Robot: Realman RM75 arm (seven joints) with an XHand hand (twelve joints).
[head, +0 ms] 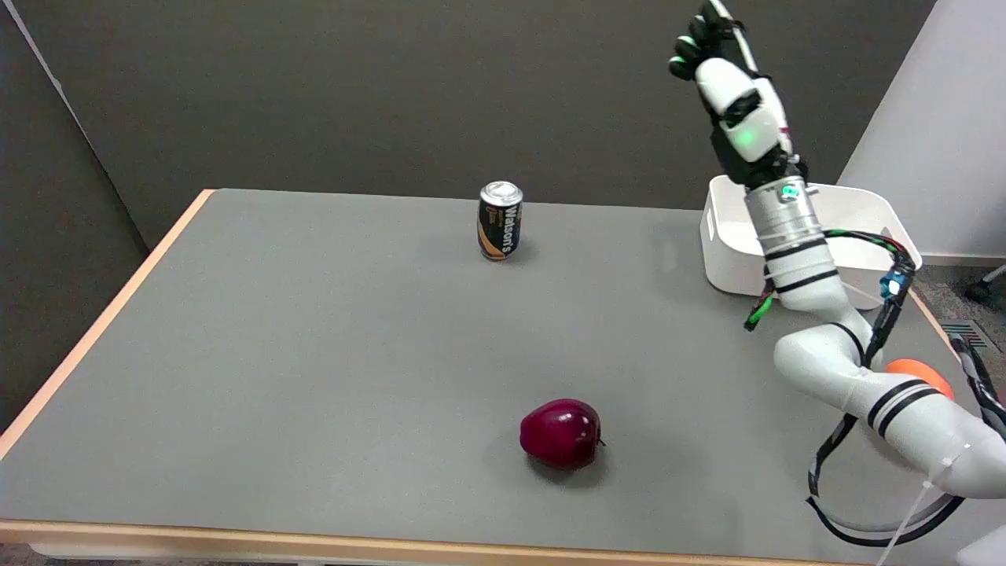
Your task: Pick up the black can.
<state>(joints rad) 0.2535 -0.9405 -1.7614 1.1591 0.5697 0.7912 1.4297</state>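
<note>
Hand (731,94) of the right arm is raised in the air at the upper right of the head view, above the far right part of the bench (314,354) and well clear of its surface. The back of the hand faces the camera; the fingers (688,51) are dark and bunched at the top, and whether they are spread or curled cannot be determined from this angle. Nothing is visibly held. The white forearm (794,244) descends from the hand toward the lower right corner, with black bands and a cable running alongside it. Directly behind the forearm, a white bin (727,251) stands on the far right side of the bench. An orange object (919,371) is partly hidden behind the arm near the right edge; its identity cannot be determined. The black can (500,220) stands upright near the far edge of the bench, around mid-width, well apart from the hand and to its left in the view. The can has a silver top and white lettering on its side. A dark red apple (561,433) lies closer to the near edge, well apart from the can. The bench surface is grey with a light wooden edge.
</note>
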